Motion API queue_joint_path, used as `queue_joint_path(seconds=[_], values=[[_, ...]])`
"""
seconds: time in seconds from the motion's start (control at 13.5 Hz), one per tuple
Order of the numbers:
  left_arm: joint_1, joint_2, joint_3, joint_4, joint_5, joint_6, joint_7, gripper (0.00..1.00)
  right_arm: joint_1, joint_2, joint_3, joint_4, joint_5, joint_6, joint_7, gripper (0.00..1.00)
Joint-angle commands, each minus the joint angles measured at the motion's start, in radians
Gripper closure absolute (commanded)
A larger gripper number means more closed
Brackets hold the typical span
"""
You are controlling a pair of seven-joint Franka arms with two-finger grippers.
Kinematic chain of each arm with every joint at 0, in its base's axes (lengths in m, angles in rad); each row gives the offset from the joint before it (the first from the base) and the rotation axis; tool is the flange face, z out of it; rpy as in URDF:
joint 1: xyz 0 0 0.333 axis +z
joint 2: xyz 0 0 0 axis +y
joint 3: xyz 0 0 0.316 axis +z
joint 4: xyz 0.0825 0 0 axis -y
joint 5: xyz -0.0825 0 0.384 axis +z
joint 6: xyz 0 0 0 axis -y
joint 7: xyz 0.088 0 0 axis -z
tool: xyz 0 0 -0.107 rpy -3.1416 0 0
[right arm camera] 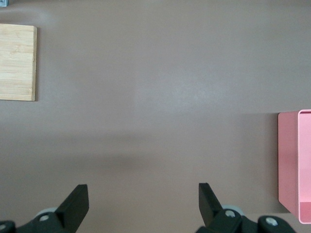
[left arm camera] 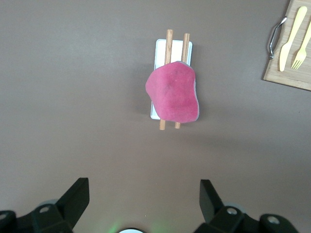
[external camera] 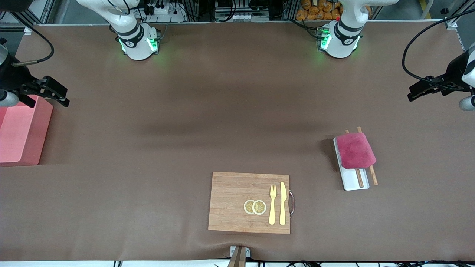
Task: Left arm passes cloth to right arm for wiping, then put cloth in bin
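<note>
- Table [external camera: 148, 178] dominates the front view, a brown surface with nothing wiped on it yet as far as can be judged; every step of the task looks still ahead.
- Bin [external camera: 22, 129], the light pink box, sits at the left edge of the front view; no cloth shows in the part of it that is in view.
- Wooden board [external camera: 249, 202] lies at lower centre of the front view, carrying a yellow fork [external camera: 272, 204], a yellow knife [external camera: 282, 203] and two lemon slices [external camera: 255, 207].
- Right gripper [external camera: 55, 94] hangs at the left edge of the front view, over the bin's rim, jaws spread wide and empty; that arm appears to be waiting.
- Left gripper [external camera: 419, 91] hangs at the right edge of the front view, over bare table, jaws likewise wide apart and holding nothing.
- White tray [external camera: 352, 183] sits right of centre in the front view, with two wooden sticks [external camera: 372, 174] laid along it.
- Cloth [external camera: 355, 150], magenta-red, rests on the sticks and tray, untouched; pickup, handover, wiping and binning all remain.
</note>
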State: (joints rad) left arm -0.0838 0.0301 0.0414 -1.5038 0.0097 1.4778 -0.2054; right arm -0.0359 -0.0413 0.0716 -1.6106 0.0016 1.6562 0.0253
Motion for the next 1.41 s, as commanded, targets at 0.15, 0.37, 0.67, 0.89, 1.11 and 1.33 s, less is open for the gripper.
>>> queue_joint_path(seconds=[0.15,0.37,0.67,0.89,1.11,1.33], values=[[-0.011,0.014,-0.011,-0.001,0.012,0.015,-0.022,0.00,-0.024,0.005,0.013,0.006,0.008,-0.009,-0.010,0.00],[-0.008,0.014,-0.012,-0.105,0.012,0.141,-0.020,0.00,-0.027,0.005,0.014,0.006,0.008,-0.009,-0.008,0.00],[0.004,0.033,-0.011,-0.278,0.012,0.373,-0.019,0.00,-0.027,0.012,0.014,0.006,0.008,-0.007,-0.008,0.00],[0.006,0.120,-0.011,-0.314,0.015,0.499,-0.019,0.00,-0.027,0.014,0.013,0.006,0.008,-0.009,-0.010,0.00],[0.007,0.174,-0.011,-0.358,0.013,0.619,-0.025,0.00,-0.029,0.014,0.013,0.004,0.008,-0.007,-0.016,0.00],[0.006,0.244,-0.011,-0.360,0.019,0.647,-0.019,0.00,-0.039,0.014,0.014,0.004,0.008,-0.007,-0.016,0.00]])
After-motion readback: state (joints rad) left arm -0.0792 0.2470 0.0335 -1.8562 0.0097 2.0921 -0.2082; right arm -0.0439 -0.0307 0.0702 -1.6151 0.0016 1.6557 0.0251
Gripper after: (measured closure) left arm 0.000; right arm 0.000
